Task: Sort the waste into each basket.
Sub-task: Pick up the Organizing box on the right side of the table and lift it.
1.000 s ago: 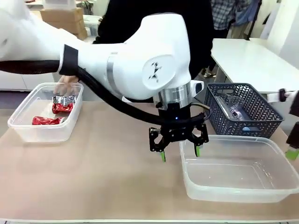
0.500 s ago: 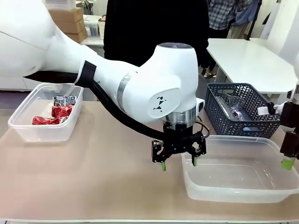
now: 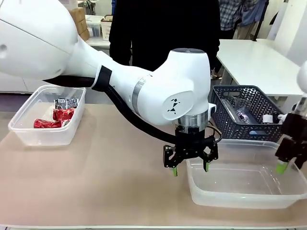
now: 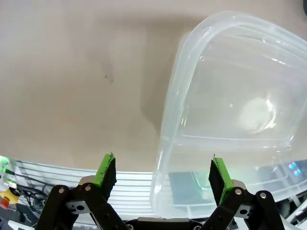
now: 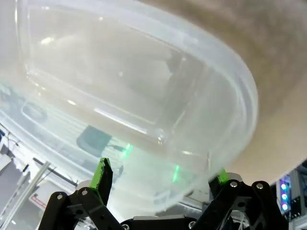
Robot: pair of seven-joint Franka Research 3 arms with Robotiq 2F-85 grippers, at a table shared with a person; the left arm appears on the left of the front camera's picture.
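Observation:
Two dented red cans and a black-and-silver foil wrapper lie in the clear tub on the left. The second clear tub at front right has nothing in it. My left gripper is open, its fingers astride that tub's left wall; in the left wrist view the gripper has the rim between its green pads. My right gripper is open at the tub's right end, and in the right wrist view the gripper spans the tub's rounded end. Clear bottles lie in the dark basket.
The dark lattice basket stands just behind the right tub. A person in dark clothes stands at the far side. Bare tabletop stretches between the two tubs. A white table stands behind at right.
My left gripper has moved right and lower onto the right tub's left wall. My right gripper has come in and down at the tub's right end. The person's hand has left the left tub.

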